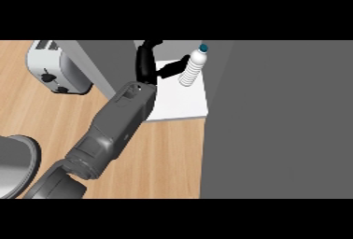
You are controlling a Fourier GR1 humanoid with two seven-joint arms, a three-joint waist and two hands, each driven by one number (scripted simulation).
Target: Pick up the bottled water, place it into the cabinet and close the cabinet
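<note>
Upright bottled water (194,68) in cabinet (180,100), blue cap up, left hand (146,64) beside

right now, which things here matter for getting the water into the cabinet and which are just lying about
For the job:
- bottle, standing in the cabinet
- cabinet, its white shelf showing
- left hand, next to the bottle

Lying about:
- toaster
- round grey dish at the left edge

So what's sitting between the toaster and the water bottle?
In the head view, a grey panel stands next to the toaster. Then comes the robot's left hand, close beside the bottle.
</note>
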